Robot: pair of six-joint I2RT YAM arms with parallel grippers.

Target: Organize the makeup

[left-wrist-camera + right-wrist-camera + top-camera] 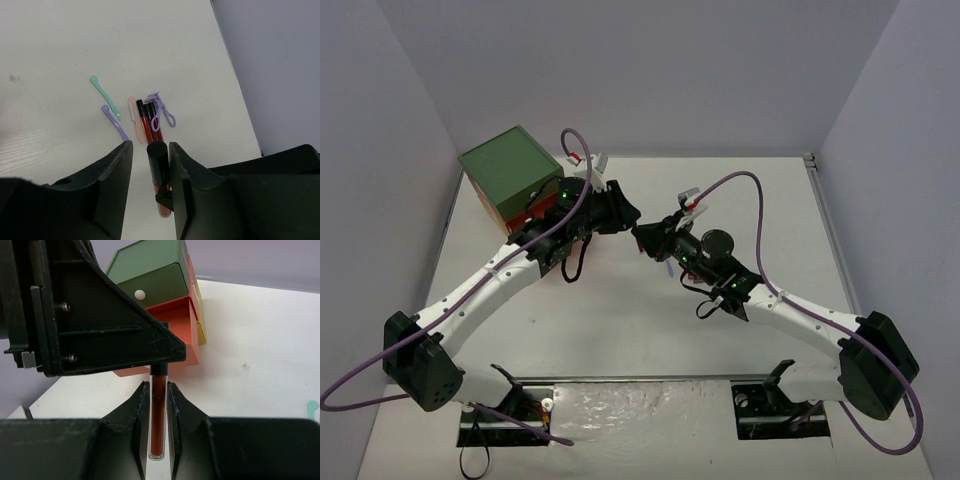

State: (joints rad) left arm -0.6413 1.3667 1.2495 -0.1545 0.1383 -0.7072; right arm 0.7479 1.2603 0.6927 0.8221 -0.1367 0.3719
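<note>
The right hand [157,386] pinches a thin dark-red tube with a black cap [158,425]. The left hand [150,145] sits around the cap; its grip is hard to tell.

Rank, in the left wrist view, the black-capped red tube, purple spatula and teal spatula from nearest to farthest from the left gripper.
1. The black-capped red tube, between the fingers of the left gripper.
2. The purple spatula, just beyond, to the left.
3. The teal spatula, farther out, upper left.
</note>
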